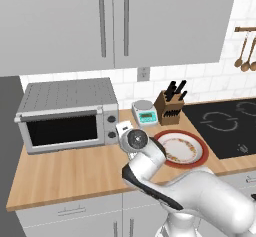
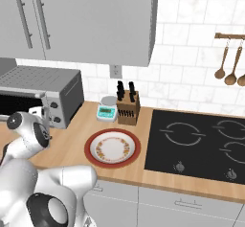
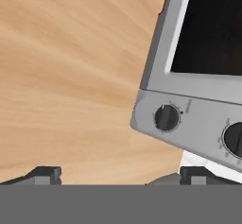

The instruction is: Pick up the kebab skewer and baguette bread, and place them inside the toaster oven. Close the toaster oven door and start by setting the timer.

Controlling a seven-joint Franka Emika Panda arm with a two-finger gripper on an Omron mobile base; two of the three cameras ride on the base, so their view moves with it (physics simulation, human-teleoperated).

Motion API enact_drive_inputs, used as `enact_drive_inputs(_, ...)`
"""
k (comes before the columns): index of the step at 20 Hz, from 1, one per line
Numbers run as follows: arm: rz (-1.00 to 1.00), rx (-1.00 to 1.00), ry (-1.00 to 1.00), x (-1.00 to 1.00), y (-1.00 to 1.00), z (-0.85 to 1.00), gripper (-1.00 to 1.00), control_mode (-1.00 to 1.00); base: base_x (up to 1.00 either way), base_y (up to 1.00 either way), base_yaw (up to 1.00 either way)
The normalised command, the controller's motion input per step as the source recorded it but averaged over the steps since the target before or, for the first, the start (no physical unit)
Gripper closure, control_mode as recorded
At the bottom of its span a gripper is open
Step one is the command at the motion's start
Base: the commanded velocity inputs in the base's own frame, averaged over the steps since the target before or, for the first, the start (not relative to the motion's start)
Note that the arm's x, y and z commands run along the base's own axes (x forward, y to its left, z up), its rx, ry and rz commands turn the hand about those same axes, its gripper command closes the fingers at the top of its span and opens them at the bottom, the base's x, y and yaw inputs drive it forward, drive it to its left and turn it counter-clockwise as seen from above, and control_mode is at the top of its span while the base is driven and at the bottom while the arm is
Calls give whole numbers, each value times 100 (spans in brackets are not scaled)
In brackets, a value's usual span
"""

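Beside the toaster oven (image 1: 65, 116), just off its knob (image 3: 166, 117) panel, the gripper (image 3: 118, 175) hovers over bare counter (image 1: 75, 173) with jaws spread wide, empty. That small stiff knob probably wants a pinch across its sides.

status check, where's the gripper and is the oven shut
gripper open, holding nothing, close to the toaster oven's knobs. toaster oven door shut. red plate bare. nothing in the way.
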Motion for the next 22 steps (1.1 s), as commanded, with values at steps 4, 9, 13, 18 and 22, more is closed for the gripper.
enact_drive_inputs(4,-13,-2,-9,9,36,0,-100,-100,0,0,0)
enact_drive_inputs(9,-16,-1,-1,10,36,0,-100,-100,0,0,0)
enact_drive_inputs(13,-9,0,-4,22,5,0,-100,-100,0,0,0)
enact_drive_inputs(18,-15,0,-4,24,7,-1,-100,-100,0,0,0)
enact_drive_inputs(22,-18,0,-7,13,0,-10,-100,-100,0,0,0)
